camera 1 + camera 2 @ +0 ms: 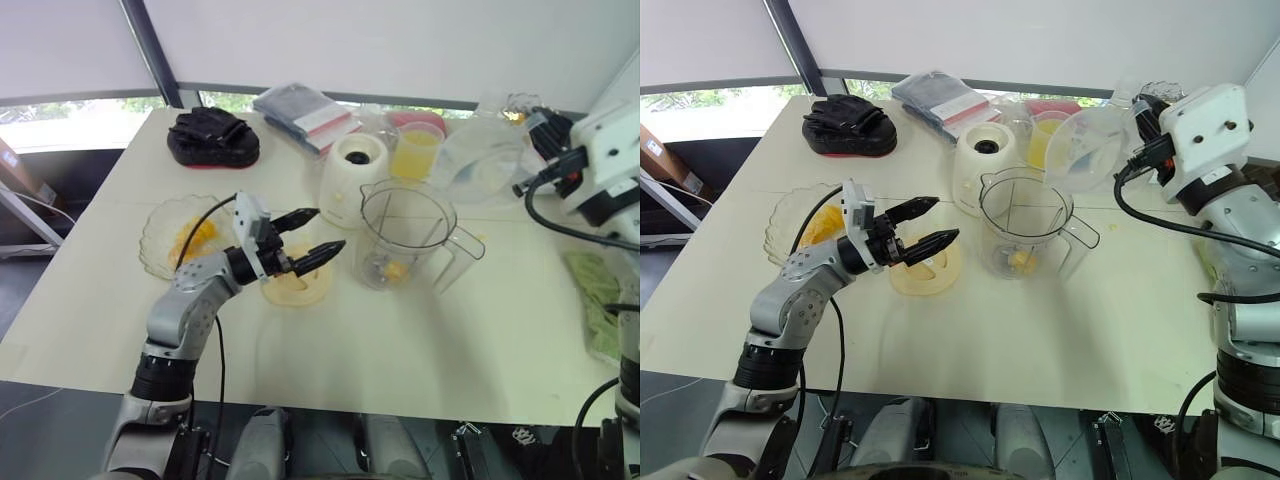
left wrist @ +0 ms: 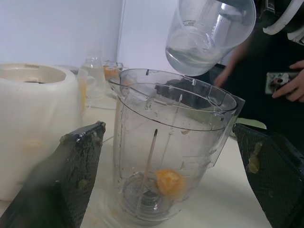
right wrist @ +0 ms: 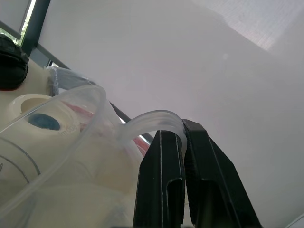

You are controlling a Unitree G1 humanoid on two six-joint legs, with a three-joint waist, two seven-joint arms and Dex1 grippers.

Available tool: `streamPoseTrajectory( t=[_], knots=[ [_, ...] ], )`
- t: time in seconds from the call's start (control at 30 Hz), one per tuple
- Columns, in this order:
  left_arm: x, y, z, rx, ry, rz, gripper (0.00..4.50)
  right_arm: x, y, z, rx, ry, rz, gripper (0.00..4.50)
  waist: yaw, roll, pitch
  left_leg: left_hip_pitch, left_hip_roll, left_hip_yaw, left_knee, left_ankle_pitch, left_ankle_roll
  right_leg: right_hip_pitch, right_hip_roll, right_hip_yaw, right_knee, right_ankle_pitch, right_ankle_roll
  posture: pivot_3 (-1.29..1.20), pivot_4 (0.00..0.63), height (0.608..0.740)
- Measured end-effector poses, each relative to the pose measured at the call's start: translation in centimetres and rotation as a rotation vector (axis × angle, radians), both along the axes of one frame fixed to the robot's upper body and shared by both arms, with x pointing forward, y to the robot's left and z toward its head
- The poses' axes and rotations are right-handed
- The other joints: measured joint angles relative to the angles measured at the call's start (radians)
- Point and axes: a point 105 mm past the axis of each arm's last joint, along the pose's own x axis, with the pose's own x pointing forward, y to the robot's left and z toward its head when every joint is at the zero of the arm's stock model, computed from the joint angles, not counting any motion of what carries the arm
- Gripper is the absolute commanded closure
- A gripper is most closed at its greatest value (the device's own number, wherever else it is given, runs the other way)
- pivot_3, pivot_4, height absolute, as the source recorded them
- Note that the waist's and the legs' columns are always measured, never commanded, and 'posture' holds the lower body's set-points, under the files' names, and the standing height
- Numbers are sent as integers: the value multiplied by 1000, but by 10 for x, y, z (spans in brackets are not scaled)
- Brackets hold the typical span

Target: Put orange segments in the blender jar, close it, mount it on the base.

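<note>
The left gripper (image 1: 944,218) is spread wide, nothing held, and is pointed at the jar (image 1: 1025,220) just ahead, in which one segment (image 2: 169,182) is seen. The right gripper (image 3: 183,137) is clamped on the handle of a jug (image 1: 1090,148) above the jar.

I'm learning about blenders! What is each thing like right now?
Blender jar: upright, uncovered, one orange piece inside.
Jug: held in the air by right hand.
Blender base: nothing mounted.
Left hand: open, empty.
Glass dish: holds orange segments.
</note>
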Motion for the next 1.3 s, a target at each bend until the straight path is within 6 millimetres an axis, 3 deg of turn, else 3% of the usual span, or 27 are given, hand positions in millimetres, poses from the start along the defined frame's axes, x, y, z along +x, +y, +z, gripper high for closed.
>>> streamPoseTrajectory(
  t=[0.87, 1.13, 1.3],
  knots=[
    [-2, -6, -5, 44, -25, -9, 0, 1, 20, -8, -208, -25, 55, 4437, 0, 0, 0, 1, 0, 0, 2, 0, -1, 0, 1, 0, 5, 0, 0, 0, 150, 740],
    [-3, -5, -8, 57, -24, -5, 0, 8, -18, -19, 144, 66, -79, 4437, 1, -1, 0, 1, 0, -1, 2, 1, -1, 0, 0, 0, 6, 0, 0, 0, 150, 740],
    [-3, -5, -9, 62, -26, -8, 0, 8, -41, -15, 366, 70, -166, 4437, 0, -1, 0, 1, 0, -1, 2, 1, -1, 0, 1, 0, 6, 0, 0, 0, 150, 740]
  ],
)
